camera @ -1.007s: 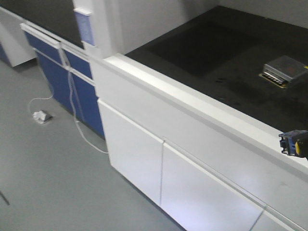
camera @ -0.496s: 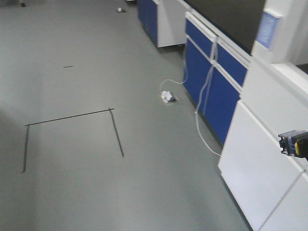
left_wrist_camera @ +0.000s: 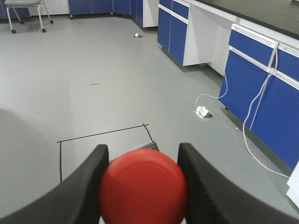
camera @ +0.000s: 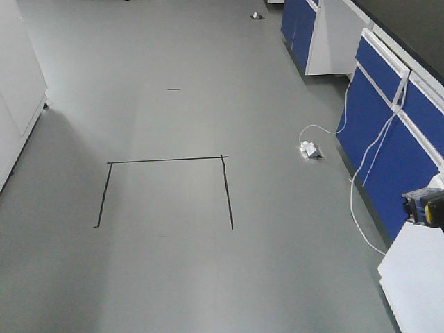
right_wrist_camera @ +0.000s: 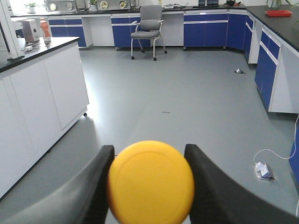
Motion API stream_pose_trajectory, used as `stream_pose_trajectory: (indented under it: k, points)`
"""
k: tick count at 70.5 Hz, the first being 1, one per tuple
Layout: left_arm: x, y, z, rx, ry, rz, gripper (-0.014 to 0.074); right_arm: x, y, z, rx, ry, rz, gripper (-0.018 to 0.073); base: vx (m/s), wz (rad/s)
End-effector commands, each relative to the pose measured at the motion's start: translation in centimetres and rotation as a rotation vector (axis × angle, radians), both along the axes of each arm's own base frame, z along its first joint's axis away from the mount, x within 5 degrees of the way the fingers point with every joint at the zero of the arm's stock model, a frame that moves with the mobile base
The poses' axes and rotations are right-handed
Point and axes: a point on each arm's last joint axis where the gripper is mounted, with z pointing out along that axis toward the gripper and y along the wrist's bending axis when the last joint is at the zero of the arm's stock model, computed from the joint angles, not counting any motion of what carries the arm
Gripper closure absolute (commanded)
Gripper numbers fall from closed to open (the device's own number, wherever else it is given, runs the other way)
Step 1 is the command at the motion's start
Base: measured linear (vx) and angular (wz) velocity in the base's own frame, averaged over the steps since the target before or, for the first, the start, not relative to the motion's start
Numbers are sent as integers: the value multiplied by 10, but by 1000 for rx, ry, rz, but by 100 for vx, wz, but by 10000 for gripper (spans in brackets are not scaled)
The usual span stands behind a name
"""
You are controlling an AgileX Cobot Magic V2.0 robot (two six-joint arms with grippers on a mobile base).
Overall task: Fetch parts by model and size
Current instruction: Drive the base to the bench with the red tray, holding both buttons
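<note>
Currently no counter lies under either arm; all three views look onto grey floor [camera: 173, 277].

Surroundings: a black tape outline [camera: 225, 187] with three sides is on the floor. Blue cabinets [camera: 388, 139] run along the right. A white cable [camera: 361, 173] hangs from them and runs to one small floor box [camera: 310, 150]. A white cabinet [camera: 17, 90] stands at the left edge. The right wrist view shows one grey chair [right_wrist_camera: 148, 28] far back and a red tray [right_wrist_camera: 280, 13] on a dark counter [right_wrist_camera: 275, 25]. Nothing stands between the tools and the floor.

Parts, count two:
- The left tool [left_wrist_camera: 143, 156] is clamped on the red switch [left_wrist_camera: 143, 191], with a black finger [left_wrist_camera: 86, 191] pressing each side. The round cap hides nearly all of the base.
- The right tool [right_wrist_camera: 148, 149] is clamped on the yellow switch [right_wrist_camera: 150, 182] in the same way, and the base is hidden. In the front view this switch shows only as a grey-blue block with a yellow sliver, cut off by the right edge.

Both caps are blurred from closeness.
</note>
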Motion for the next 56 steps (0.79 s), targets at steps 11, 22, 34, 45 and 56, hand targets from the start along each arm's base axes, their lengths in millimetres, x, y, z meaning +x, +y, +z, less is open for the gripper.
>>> stream_pose_trajectory:
  k: [11,22,34,45,56]
  points:
    - [2,-1,14,-20,-84,-10,604,0,0,17,22,-104,-1,567,14,15]
    - [2,-1,14,-20,-84,-10,604,0,0,17,22,-104,-1,567,23,14]
    - [2,-1,14,-20,-84,-10,604,0,0,17,22,-104,-1,567,34,13]
    - [2,-1,14,-20,-84,-10,604,0,0,17,22,-104,-1,567,44,13]
    - [2,-1,14,-20,-84,-10,604,0,0,17,22,-104,-1,567,52,4]
